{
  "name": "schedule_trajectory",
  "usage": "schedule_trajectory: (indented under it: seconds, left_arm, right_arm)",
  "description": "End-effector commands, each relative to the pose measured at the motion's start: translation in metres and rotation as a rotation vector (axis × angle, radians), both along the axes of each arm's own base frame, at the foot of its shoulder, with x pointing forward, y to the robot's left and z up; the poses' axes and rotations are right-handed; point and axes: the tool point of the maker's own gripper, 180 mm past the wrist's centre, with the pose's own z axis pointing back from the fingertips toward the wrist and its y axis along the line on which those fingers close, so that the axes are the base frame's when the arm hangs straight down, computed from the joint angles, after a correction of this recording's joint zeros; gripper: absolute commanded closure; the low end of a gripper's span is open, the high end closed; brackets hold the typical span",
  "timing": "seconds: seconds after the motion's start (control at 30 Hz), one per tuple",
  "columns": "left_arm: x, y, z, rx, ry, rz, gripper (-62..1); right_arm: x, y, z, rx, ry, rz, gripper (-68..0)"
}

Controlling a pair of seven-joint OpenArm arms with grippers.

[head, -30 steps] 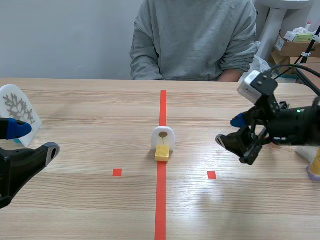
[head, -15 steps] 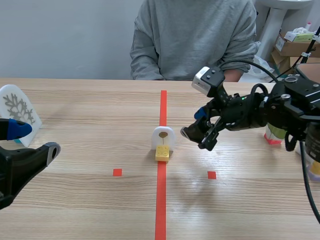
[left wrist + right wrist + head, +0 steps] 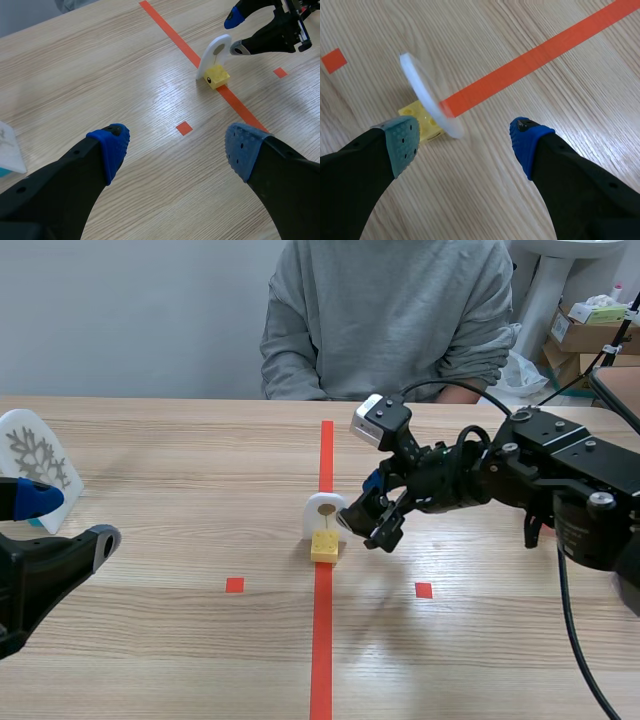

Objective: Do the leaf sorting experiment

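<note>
on the far left the snowflake card [image 3: 35, 455] stands near the table edge. my left claw [image 3: 70, 518] hangs high beside it, spread wide with nothing in it, same spot as a second ago. in the middle, right on the red tape line, the little white leaf card [image 3: 326, 512] stands upright in its yellow block [image 3: 324, 546]

the big change is on the right: my right claw [image 3: 362, 503] has swung in from the right side and now sits just beside that card, jaws wide apart, holding nothing. so i reckon the pick of the leaf card is about to start, nothing gripped yet

the scene cam shows the card's face with the small leaf drawing. the right wrist cam only gets its thin edge, ahead of the fingers and nearer the grey-green pad, so that's the one i'd line up with. can't tell there if that pad touches the block. the left wrist cam puts the grey pad right at the card's rim and the blue one apart from it
</note>
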Motion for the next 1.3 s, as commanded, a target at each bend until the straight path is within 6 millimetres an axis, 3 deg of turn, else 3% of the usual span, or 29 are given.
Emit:
schedule_trajectory:
  seconds: [0.0, 0.5, 0.73, 1.03, 1.27]
  left_arm:
    - [0.001, -0.004, 0.006, -0.019, -0.020, -0.003, -42.8]
    - [0.001, -0.004, 0.006, -0.019, -0.020, -0.003, -42.8]
    - [0.001, -0.004, 0.006, -0.019, -0.020, -0.003, -42.8]
    - [0.001, -0.004, 0.006, -0.019, -0.020, -0.003, -42.8]
    - [0.001, -0.004, 0.006, -0.019, -0.020, -0.003, -42.8]
  right_arm:
    - [0.014, 0.010, 0.022, 0.035, -0.054, 0.010, -38.0]
    - [0.010, 0.032, 0.004, 0.002, -0.010, 0.028, -37.5]
    - [0.012, 0.028, 0.001, -0.019, -0.009, 0.007, -17.1]
    - [0.012, 0.027, 0.001, -0.022, -0.007, 0.007, -1.0]
    - [0.013, 0.027, 0.001, -0.021, -0.008, 0.003, -1.1]
